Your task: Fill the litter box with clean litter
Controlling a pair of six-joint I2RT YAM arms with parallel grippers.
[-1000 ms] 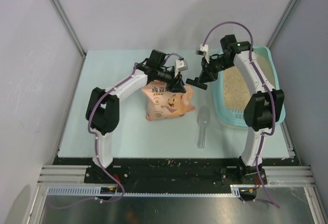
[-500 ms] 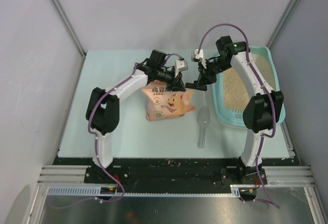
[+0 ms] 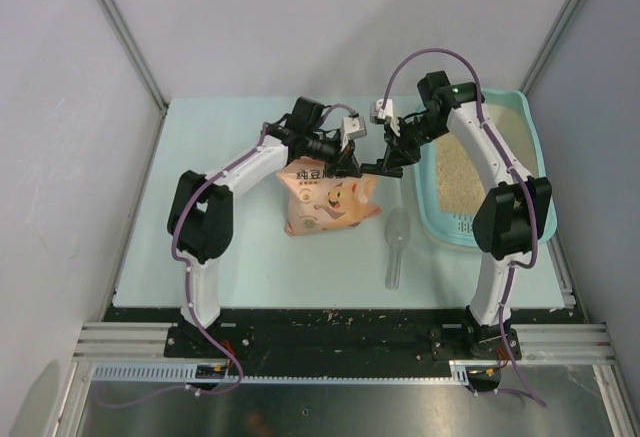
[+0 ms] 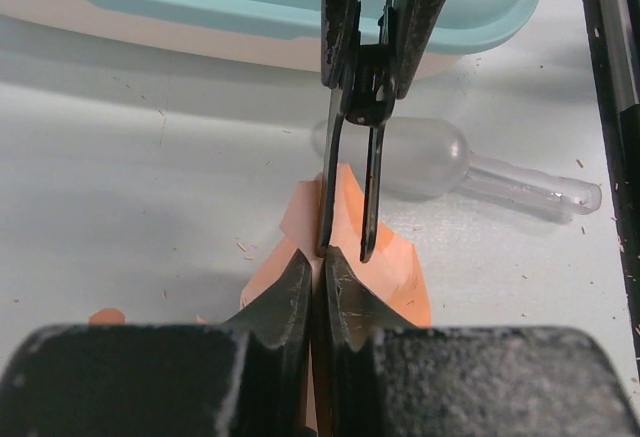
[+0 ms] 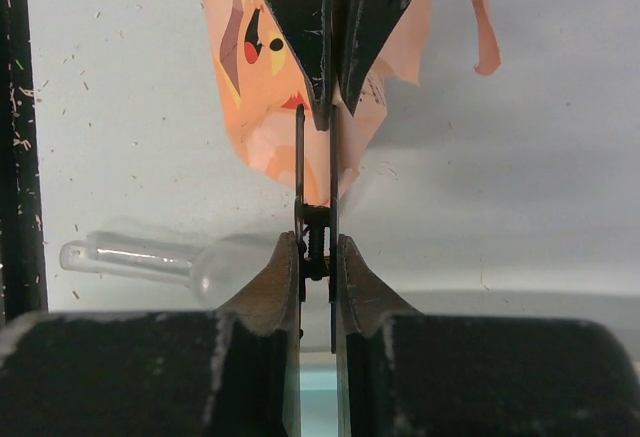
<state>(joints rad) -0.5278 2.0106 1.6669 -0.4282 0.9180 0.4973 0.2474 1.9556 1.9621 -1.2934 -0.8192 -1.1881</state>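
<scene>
The teal litter box (image 3: 530,132) stands at the right, with beige clean litter (image 3: 455,182) spread inside it. A peach-pink cat bag (image 3: 325,202) lies mid-table. My left gripper (image 3: 350,162) is shut on the bag's top edge (image 4: 395,267), its jaws (image 4: 318,257) pressed together on the orange film. My right gripper (image 3: 395,157) is shut on a thin black two-bladed clip (image 5: 300,167). The clip's blades (image 4: 372,187) straddle the bag's top corner just beyond my left fingertips. From the right wrist, the bag (image 5: 260,87) hangs ahead of the right gripper (image 5: 318,247).
A clear plastic scoop (image 3: 397,242) lies on the table between the bag and the litter box, also seen as the scoop (image 4: 430,157) in the left wrist view. Litter crumbs dot the table surface. Grey walls enclose the left, back and right sides.
My right gripper has turned the clip slightly at the bag's top corner. My left jaws have narrowed onto the bag's top edge.
</scene>
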